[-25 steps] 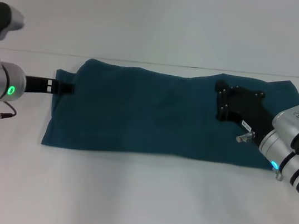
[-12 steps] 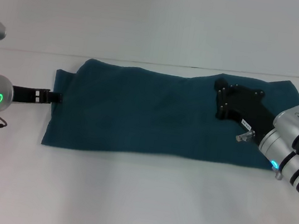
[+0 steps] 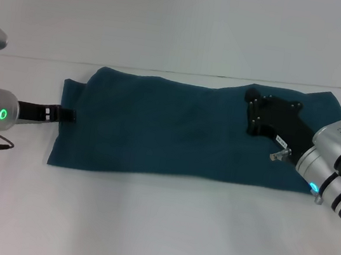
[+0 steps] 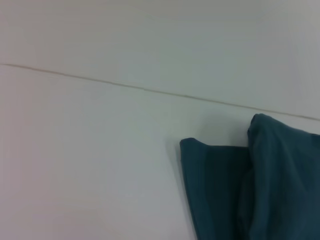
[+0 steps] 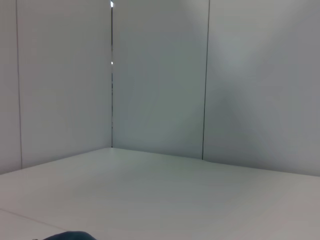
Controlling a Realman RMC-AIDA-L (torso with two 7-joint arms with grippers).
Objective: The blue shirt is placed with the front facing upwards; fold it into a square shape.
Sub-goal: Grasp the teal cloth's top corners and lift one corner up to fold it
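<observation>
The blue shirt (image 3: 177, 128) lies flat on the white table as a long teal band running left to right, with no lettering showing. My left gripper (image 3: 68, 114) sits low at the shirt's left edge, about halfway along that edge. The left wrist view shows that end of the shirt (image 4: 220, 195), with a folded layer on top of it. My right gripper (image 3: 252, 101) hangs over the right part of the shirt, pointing toward the far edge. In the right wrist view only a dark sliver of the shirt (image 5: 67, 236) appears.
The white table (image 3: 155, 228) extends in front of the shirt and to its left. A thin seam line (image 3: 40, 57) runs across the table behind the shirt. The right wrist view takes in grey wall panels (image 5: 160, 75).
My left arm has drawn back off the shirt's upper left edge, dropped lower, then edged right again to the shirt's left edge. The right arm and the shirt have not moved.
</observation>
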